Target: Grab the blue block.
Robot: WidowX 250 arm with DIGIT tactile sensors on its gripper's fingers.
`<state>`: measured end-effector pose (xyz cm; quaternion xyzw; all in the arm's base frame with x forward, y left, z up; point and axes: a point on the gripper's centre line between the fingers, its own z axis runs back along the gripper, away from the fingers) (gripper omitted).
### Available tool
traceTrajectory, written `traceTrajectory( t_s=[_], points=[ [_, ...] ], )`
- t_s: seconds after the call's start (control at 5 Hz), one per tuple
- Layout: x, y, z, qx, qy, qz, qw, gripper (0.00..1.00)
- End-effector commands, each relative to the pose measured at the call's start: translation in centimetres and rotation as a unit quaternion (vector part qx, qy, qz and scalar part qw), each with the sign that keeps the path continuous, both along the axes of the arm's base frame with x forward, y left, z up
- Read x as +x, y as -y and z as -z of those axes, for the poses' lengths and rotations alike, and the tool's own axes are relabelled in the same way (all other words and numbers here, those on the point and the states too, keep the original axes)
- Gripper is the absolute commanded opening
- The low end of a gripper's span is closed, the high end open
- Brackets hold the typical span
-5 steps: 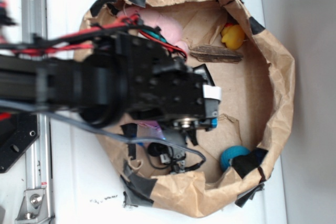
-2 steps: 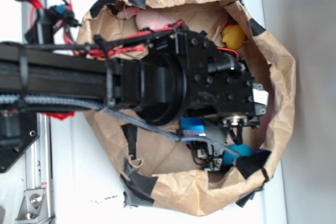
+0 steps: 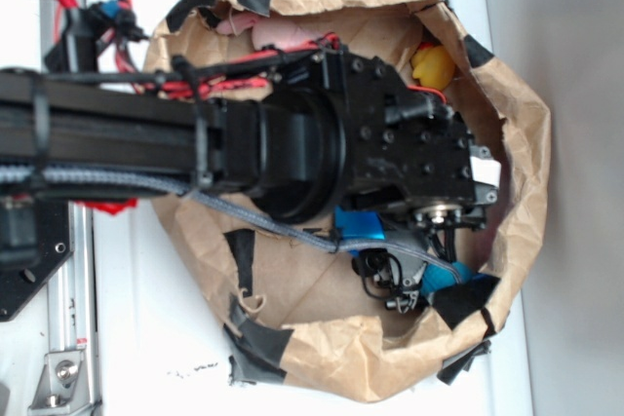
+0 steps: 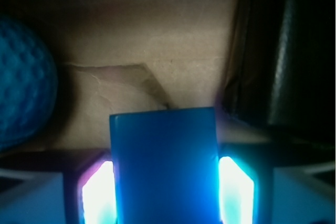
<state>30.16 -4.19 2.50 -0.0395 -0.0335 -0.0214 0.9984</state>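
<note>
The arm reaches across into the brown paper bag [image 3: 507,94], its bulk hiding most of the floor. In the wrist view the blue block [image 4: 164,163] stands between the two glowing fingers [image 4: 97,192] of the gripper [image 4: 165,195], which looks closed on its sides, though the contact itself is hard to see. From outside, the block [image 3: 363,225] is hidden under the gripper. A teal ball [image 4: 23,98] sits at the lower right, a black pad [image 4: 283,51] right, a yellow duck [image 3: 432,67] far up.
</note>
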Motion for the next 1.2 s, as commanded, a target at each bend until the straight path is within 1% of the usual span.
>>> traceTrajectory(
  t_s=[0.0, 0.2, 0.4, 0.6, 0.8, 1.0],
  points=[
    [-2.5, -0.8, -9.8, -0.009, 0.054, 0.056, 0.997, 0.00],
    [-3.4, -1.9, -14.9, 0.024, 0.052, 0.077, 0.995, 0.00],
    [-4.0, -2.7, -18.5, 0.063, 0.046, 0.077, 0.994, 0.00],
    [-5.0, -4.0, -19.2, 0.084, 0.047, 0.062, 0.993, 0.00],
    [-5.7, -6.1, -18.4, 0.098, 0.053, 0.062, 0.992, 0.00],
    [-5.8, -6.7, -17.5, 0.095, 0.055, 0.080, 0.991, 0.00]
  ],
)
